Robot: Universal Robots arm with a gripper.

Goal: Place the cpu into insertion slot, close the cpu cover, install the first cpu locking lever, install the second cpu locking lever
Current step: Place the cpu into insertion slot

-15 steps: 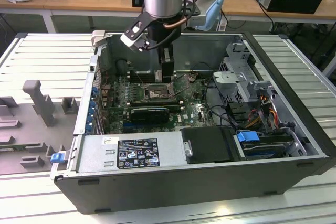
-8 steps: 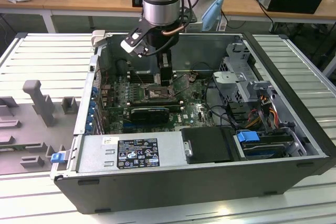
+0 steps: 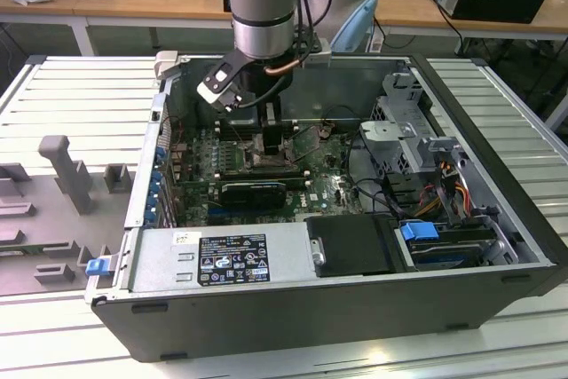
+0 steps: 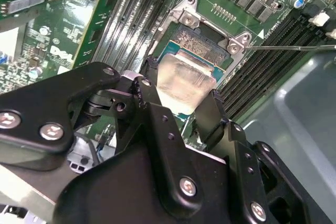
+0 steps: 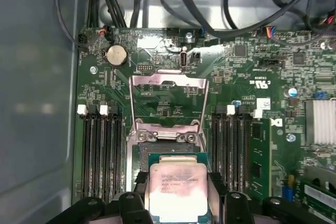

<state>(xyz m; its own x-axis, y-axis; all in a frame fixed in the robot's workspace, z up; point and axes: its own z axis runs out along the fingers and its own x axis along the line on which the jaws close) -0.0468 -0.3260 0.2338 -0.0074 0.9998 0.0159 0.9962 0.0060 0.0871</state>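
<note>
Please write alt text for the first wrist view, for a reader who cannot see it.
The gripper holds the cpu by two edges over the insertion slot of a green motherboard. The cpu cover stands open beyond the slot, and black memory slots run along both sides.

cpu [image 5: 176, 182] in gripper [image 5: 177, 205] above insertion slot [image 5: 138, 158], cpu cover [image 5: 168, 81] open, memory slots [image 5: 100, 156] on either side

Took in the whole case [image 3: 355, 308] from above, outside; stared closely at the insertion slot [image 4: 202, 40] in both wrist views
</note>
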